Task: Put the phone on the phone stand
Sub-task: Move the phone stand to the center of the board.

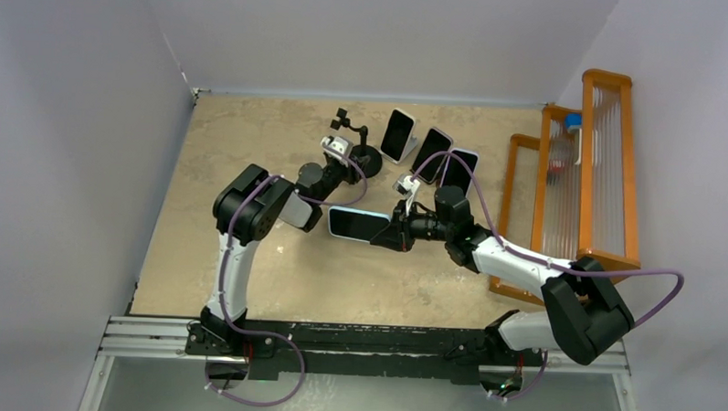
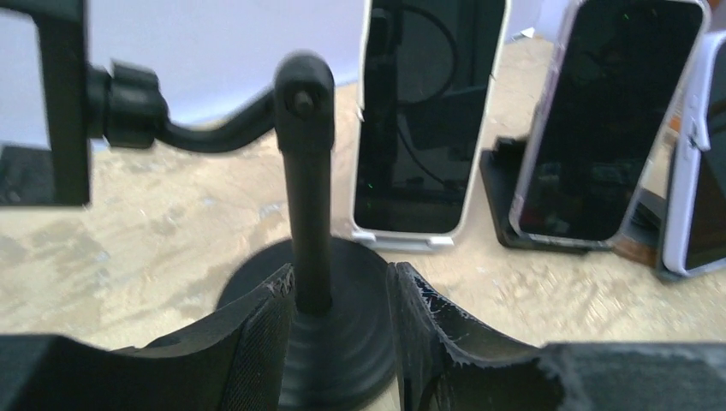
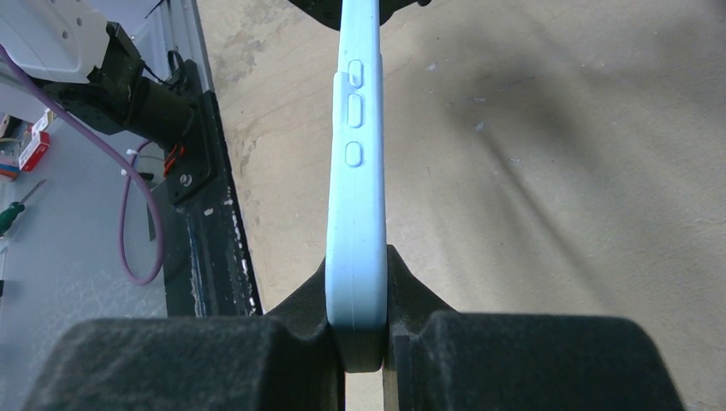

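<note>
The black phone stand (image 1: 366,159) rises from a round base on a thin post (image 2: 310,214), with a bent arm and clamp (image 2: 51,103) at the top left. My left gripper (image 2: 341,291) is low at the base and open. The post stands between its fingers (image 2: 257,334), close to the left one, with a gap on the right. The phone (image 1: 358,224), in a light blue case, hangs flat above the table's middle. My right gripper (image 3: 358,300) is shut on its end, so in the right wrist view I see the phone's edge (image 3: 355,171) with its side buttons.
Three other phones (image 1: 397,135) (image 1: 432,153) (image 1: 459,168) lean on small stands behind and to the right of the black stand. In the left wrist view they are just beyond its base (image 2: 424,111) (image 2: 599,120). An orange rack (image 1: 572,176) lines the right side, and white walls enclose the table.
</note>
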You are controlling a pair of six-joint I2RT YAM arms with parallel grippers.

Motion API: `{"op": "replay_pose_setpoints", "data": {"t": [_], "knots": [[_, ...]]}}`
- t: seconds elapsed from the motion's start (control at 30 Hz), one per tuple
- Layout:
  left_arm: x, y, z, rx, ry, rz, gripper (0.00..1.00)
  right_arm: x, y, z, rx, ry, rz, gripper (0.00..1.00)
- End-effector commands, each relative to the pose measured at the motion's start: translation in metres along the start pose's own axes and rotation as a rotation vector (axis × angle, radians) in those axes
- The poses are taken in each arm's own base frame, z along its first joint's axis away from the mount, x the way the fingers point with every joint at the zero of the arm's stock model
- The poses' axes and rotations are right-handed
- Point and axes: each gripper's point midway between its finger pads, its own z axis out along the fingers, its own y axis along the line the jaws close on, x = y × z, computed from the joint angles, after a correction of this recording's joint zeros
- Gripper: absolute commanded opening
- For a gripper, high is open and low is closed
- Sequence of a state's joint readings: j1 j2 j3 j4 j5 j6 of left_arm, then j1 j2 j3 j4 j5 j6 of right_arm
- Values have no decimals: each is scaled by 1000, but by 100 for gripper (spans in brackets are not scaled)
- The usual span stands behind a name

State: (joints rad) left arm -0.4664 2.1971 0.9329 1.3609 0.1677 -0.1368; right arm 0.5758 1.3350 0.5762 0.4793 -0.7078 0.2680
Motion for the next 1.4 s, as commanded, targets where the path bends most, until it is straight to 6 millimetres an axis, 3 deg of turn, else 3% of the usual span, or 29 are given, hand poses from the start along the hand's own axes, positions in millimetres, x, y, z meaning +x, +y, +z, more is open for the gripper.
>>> {"op": "replay_pose_setpoints", "data": {"t": [0.0, 0.2, 0.57, 0.6, 0.7, 0.8, 0.93, 1.03, 1.07, 1.1, 1.23, 1.3, 1.37], "knots": [[-34, 20, 27, -102, -107, 77, 43, -28, 16, -1, -67, -87, -101, 0], [-29, 46, 41, -236, -122, 81, 46, -26, 16, -1, -71, -80, -98, 0], [-16, 38, 68, -155, -165, 62, 48, -19, 10, 4, -72, -56, -84, 0], [-15, 40, 69, -157, -168, 64, 42, -19, 10, 4, -72, -56, -85, 0], [-20, 39, 66, -118, -181, 77, 1, -19, 10, 4, -72, -54, -83, 0], [-39, 35, 46, 21, -193, 93, 0, -23, 12, 2, -72, -62, -91, 0], [-62, 16, -13, 369, -118, 46, 0, -30, 13, 2, -72, -84, -107, 0], [-58, -15, -72, 698, 76, -33, 0, -35, 12, 3, -70, -104, -111, 0], [-64, -21, -81, 748, 101, -33, 0, -40, 14, 3, -72, -119, -119, 0], [-56, -32, -99, 822, 177, -66, 0, -44, 17, 2, -77, -139, -122, 0], [-54, -62, -143, 1050, 264, -177, 0, -66, 32, -9, -94, -243, -146, 0], [-45, -65, -150, 1059, 300, -228, 18, -73, 38, -12, -105, -265, -154, 0], [-41, -67, -152, 1041, 319, -234, 28, -77, 41, -14, -107, -275, -162, 0]]}}
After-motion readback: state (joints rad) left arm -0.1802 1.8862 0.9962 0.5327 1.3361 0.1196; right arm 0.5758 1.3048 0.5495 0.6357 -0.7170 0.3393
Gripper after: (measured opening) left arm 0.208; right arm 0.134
